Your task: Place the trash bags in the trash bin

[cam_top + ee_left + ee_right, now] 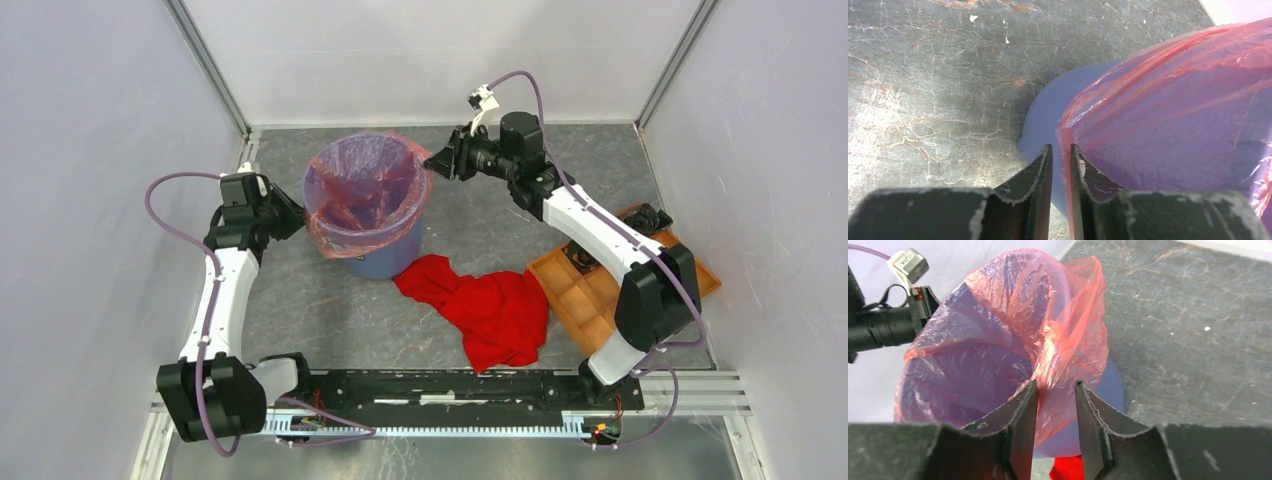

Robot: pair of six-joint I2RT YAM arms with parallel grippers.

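While the left claw (1061,146) stood nearly together about the bag (1173,100) at its hem, grip unclear, the bag already lined the bin (1043,120), lapped over its rim; beyond, the right claw (1056,383) straddled a loose fold, apart, probably left to tuck down.

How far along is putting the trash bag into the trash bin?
Done: the trash bag lines the trash bin, its edge folded over most of the rim. In hand: the left gripper seems to pinch the hanging edge; the right gripper has its jaws apart astride a raised fold at the rim. Remaining: probably pulling that fold down.
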